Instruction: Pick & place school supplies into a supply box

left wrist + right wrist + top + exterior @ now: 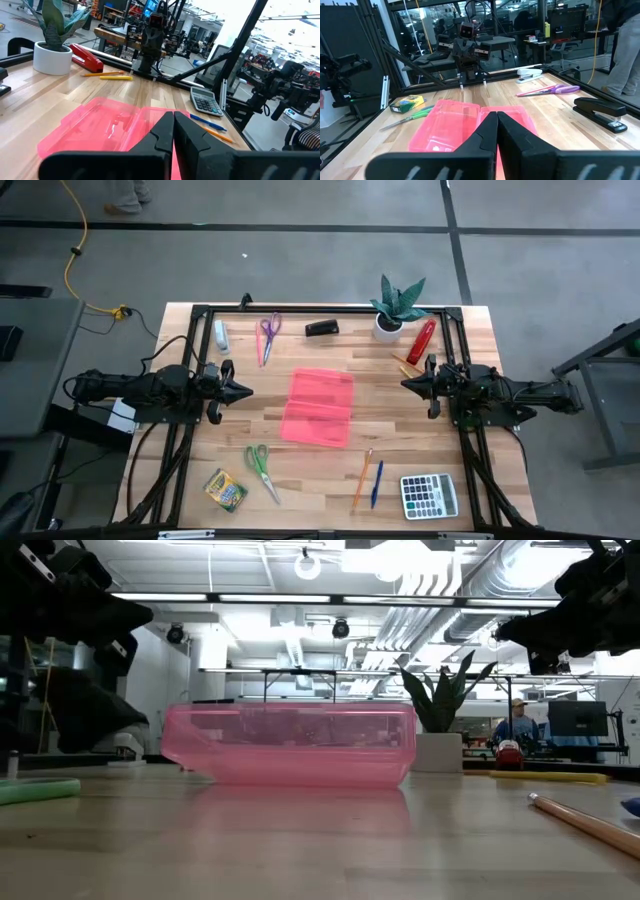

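The pink translucent supply box [319, 407] lies open and flat at the table's middle, also seen in the low view [290, 744]. Purple-handled scissors [267, 332] lie near the far edge, green-handled scissors [262, 466] near the near edge. An orange pencil [361, 479] and a blue pen [376, 483] lie right of them. A yellow-orange stick [404, 366] lies near the red stapler. My left gripper [246, 391] hovers shut left of the box; my right gripper [405, 384] hovers shut on its right side. Both touch nothing.
A potted plant [398, 305], red stapler [421, 341], black stapler [322, 328] and white stapler [220, 335] sit along the far side. A crayon box [226, 489] and grey calculator [429, 495] sit near the near edge. A black frame borders the table.
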Motion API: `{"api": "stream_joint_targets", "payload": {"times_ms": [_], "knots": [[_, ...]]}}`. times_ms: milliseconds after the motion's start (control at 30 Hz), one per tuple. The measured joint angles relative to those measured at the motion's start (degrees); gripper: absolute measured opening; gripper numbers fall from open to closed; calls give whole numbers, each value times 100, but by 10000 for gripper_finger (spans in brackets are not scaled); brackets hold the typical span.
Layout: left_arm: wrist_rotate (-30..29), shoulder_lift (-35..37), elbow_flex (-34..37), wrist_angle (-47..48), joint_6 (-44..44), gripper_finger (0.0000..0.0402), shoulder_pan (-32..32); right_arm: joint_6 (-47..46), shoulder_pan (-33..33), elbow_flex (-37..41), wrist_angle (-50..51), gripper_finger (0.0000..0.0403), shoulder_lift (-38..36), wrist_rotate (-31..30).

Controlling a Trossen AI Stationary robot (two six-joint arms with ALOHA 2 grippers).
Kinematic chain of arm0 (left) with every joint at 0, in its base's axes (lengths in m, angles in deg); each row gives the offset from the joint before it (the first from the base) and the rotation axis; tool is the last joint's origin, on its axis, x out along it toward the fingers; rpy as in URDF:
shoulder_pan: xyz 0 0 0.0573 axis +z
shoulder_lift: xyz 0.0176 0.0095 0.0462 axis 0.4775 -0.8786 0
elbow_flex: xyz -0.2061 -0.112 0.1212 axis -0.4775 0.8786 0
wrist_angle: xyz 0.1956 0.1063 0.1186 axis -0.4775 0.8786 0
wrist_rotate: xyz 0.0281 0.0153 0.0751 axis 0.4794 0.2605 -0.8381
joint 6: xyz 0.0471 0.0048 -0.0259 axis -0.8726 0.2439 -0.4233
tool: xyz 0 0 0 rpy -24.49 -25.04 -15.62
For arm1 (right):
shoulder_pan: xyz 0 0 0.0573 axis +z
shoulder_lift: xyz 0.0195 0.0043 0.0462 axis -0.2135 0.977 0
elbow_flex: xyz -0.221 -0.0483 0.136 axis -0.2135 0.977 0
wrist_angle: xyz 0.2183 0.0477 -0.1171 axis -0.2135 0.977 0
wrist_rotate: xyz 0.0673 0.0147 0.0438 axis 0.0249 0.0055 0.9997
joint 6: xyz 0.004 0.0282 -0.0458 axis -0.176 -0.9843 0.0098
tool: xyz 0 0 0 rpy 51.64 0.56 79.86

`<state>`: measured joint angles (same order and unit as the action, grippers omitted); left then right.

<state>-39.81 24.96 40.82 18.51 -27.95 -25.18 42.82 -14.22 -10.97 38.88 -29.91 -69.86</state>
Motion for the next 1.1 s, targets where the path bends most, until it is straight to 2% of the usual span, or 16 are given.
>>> {"api": "stream_joint_targets", "payload": {"times_ms": [367,467,567,733,900,1000,1100], "knots": [[-127,0,-1,-31,-97,1,-1,0,0,1,2,0,1,33],[-234,0,-1,-366,452,1,1,0,0,1,2,0,1,31],[-529,0,-1,-706,970,1,-1,0,0,0,2,0,1,28],[-1325,-188,-21,-1143,925,0,-3,0,0,0,1,0,0,24],[-2068,-1064,-613,-1339,735,0,-3,0,0,-1,0,0,-1,-2],[-2356,-2014,-1402,-1124,603,0,-3,-1,0,0,0,0,1,-3],[-2947,-3000,-2386,-306,628,0,1,0,0,0,0,0,1,-4]]}}
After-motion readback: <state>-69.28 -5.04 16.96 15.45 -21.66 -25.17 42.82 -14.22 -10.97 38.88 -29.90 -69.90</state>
